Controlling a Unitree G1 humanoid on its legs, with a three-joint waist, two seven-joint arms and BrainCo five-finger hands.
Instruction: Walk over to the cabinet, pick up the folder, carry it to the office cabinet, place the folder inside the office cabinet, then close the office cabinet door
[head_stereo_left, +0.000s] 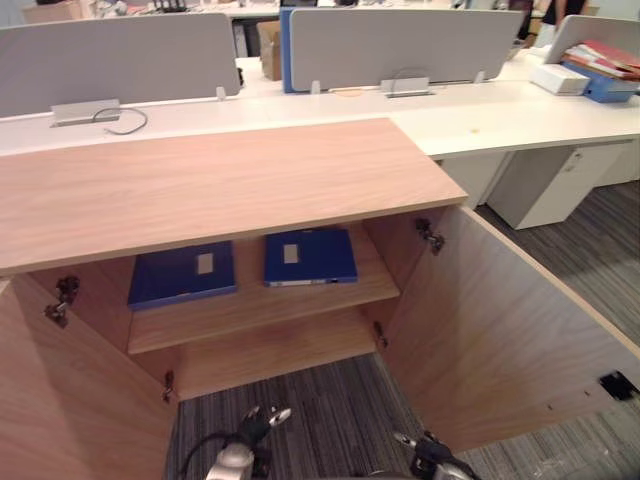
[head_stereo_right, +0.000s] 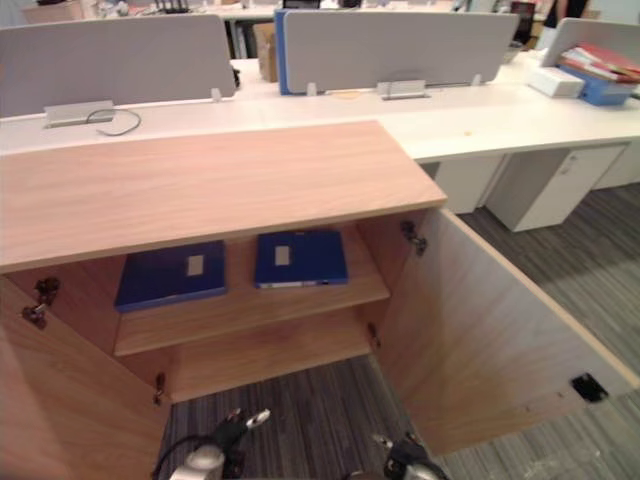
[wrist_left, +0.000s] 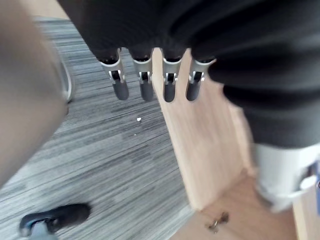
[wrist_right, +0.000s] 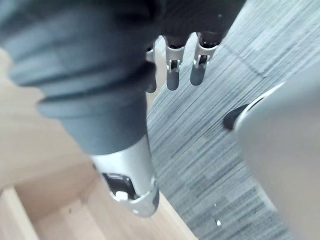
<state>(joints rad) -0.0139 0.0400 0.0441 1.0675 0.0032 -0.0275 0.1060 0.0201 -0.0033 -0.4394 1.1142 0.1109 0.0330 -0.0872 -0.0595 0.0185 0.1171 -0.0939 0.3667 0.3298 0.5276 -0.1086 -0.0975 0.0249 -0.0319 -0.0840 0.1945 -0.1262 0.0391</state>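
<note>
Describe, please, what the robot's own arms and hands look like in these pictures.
A dark ribbed cover wraps the back and wrist of the left hand. Slim silver fingers with rounded dark tips stand out from it in a row. The right hand is built the same way. Each thumb is a thicker silver piece set apart from the fingers. The arms behind them are silver-grey.

Cabinet (head_stereo_left: 220, 180) stands wide open: right door (head_stereo_left: 500, 340) at 4 o'clock, left door (head_stereo_left: 70, 400) at 8, walling a free lane of carpet (head_stereo_left: 320, 410) at 6. Left folder (head_stereo_left: 182, 272) and right folder (head_stereo_left: 309, 256) crowd the upper shelf (head_stereo_left: 260, 305) at 12 — the lower shelf (head_stereo_left: 280, 355) offers room.
</note>
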